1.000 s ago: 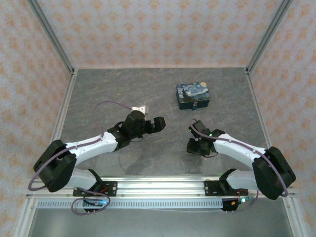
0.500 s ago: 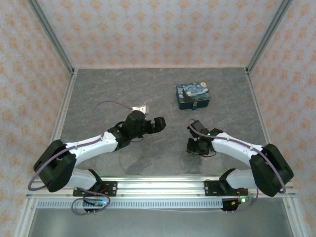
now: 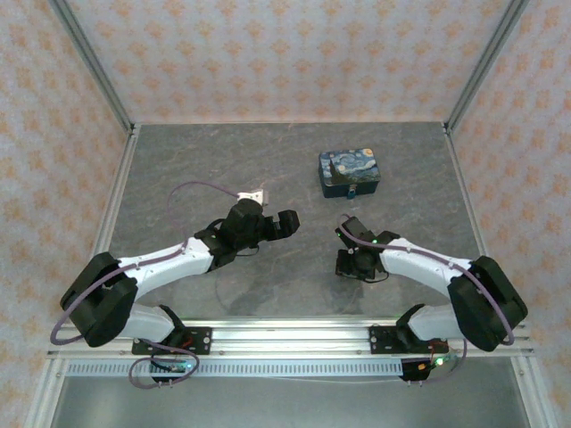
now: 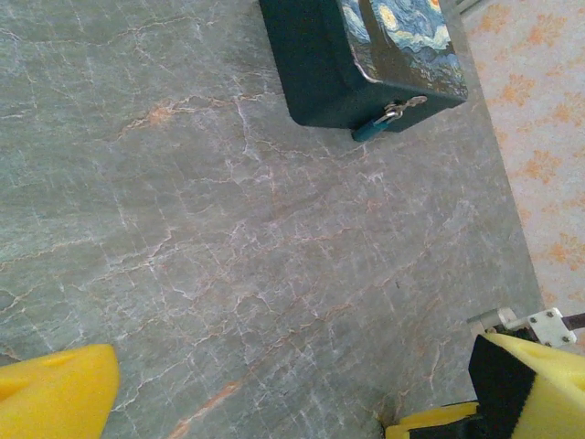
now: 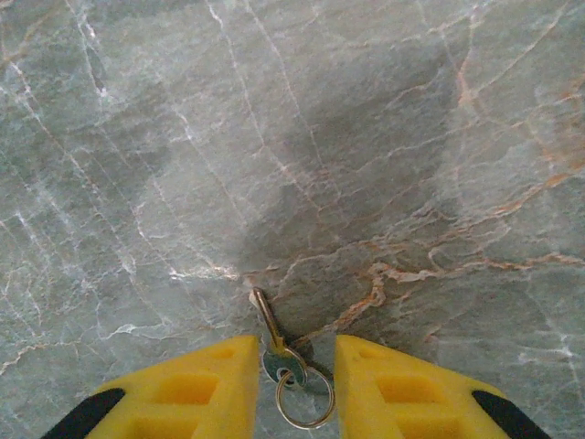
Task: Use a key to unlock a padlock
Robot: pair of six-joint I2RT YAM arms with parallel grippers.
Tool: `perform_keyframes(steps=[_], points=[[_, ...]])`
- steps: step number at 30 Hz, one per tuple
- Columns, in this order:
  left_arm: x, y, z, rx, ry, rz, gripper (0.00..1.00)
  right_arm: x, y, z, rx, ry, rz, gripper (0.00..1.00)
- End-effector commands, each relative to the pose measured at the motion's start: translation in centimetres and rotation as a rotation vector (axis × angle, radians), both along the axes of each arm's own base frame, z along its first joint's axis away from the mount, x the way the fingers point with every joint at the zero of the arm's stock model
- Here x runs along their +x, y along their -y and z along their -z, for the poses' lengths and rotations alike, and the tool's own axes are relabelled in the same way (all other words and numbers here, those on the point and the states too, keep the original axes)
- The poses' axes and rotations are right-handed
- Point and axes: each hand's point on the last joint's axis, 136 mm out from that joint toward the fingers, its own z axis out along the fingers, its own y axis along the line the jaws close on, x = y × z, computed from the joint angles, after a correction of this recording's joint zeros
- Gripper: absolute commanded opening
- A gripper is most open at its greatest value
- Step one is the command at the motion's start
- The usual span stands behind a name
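on table btwn r gripper fingers lies key.

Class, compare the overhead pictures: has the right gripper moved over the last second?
Yes, slightly. Judged against the starry tin, which stays put, the right gripper has shifted a little leftward in the overhead view.

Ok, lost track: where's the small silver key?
Right wrist view: the small silver key lies on the grey table between the right end effector's yellow fingers.
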Motion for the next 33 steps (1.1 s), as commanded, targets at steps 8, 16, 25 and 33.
perform_keyframes(steps=[8,16,25,33], points=[[0.2,-0.2,-1.4,0.029,0.037,-0.005,1.00,-0.4,-0.7,0.3,-0.032,-0.010,-0.016,0.23],[0.0,-0.7,-1.3,0.049,0.039,-0.013,1.00,-0.6,-1.0,0.6,-0.090,-0.013,-0.047,0.11],[0.0,-1.0,-1.8,0.050,0.043,-0.023,1.00,0.1,-0.9,-1.3,-0.064,0.058,-0.033,0.00],[0.1,-0.2,-2.9,-0.018,0.027,-0.026,1.00,0.9,-2.0,-2.5,0.007,0.117,-0.039,0.00]])
